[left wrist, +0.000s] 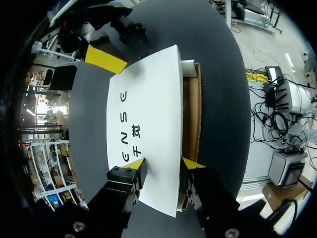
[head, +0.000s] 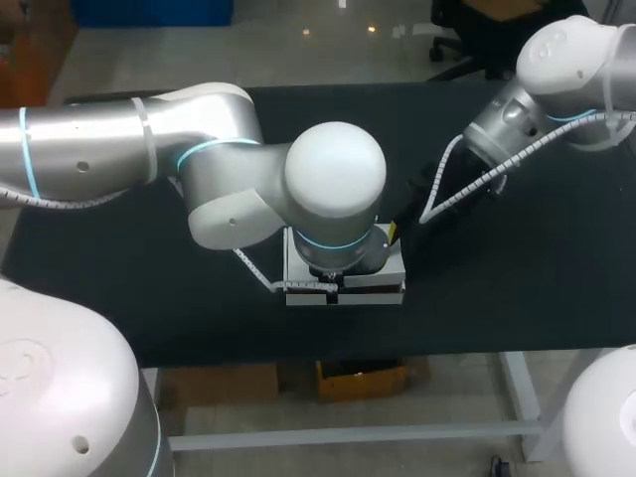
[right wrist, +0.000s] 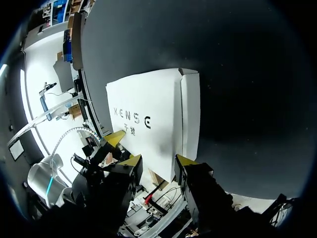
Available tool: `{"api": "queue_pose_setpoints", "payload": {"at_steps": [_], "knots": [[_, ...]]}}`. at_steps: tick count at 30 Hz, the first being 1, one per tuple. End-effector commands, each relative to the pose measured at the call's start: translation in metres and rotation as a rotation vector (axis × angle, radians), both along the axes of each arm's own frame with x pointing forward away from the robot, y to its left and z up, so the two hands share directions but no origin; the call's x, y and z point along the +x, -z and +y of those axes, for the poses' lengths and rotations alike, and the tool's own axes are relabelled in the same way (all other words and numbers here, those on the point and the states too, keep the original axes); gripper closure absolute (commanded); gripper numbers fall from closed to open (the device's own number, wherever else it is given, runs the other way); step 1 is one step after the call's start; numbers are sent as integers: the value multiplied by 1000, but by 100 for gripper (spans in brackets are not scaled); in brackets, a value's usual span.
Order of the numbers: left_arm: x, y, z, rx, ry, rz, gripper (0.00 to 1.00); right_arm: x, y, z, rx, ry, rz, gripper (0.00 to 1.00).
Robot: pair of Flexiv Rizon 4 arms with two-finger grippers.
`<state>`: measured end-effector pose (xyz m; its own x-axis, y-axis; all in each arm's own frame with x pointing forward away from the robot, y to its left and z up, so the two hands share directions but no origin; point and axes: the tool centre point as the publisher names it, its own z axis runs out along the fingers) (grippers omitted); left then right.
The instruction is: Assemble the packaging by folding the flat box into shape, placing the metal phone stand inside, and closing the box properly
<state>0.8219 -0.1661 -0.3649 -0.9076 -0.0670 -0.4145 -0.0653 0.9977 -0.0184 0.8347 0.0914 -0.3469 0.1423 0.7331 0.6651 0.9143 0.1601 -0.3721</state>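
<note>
The lid edge of the white box (left wrist: 143,114) is straddled by the left gripper (left wrist: 163,164), parted, nothing clamped; the right gripper (right wrist: 157,160) is held part open beside it, empty

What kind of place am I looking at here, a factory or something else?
Probably a robotics lab or test bench: a left arm and a right arm share one black table, both working at a single white cardboard box.
</note>
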Motion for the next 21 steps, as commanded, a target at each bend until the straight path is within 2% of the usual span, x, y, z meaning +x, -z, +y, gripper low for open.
{"api": "queue_pose_setpoints", "payload": {"at_steps": [1,4,5,6,8,15,21], "knots": [[-1,3,-3,8,-5,-7,55,-8,-8,-8,3,20,-24,61],[-2,3,-3,8,-3,-8,55,-10,-14,-10,6,25,-44,64],[-2,3,-3,8,-2,-8,55,-11,-16,-9,7,27,-51,68],[-2,3,-3,8,-2,-7,55,-12,-18,-9,7,28,-60,76],[-2,4,-3,7,-2,-7,55,-13,-22,-9,8,29,-71,100],[-3,3,-1,7,-4,-7,55,-22,-30,3,9,-5,-114,100],[-4,3,-1,5,-5,-6,55,-29,-24,16,-3,-41,-114,100]]}}
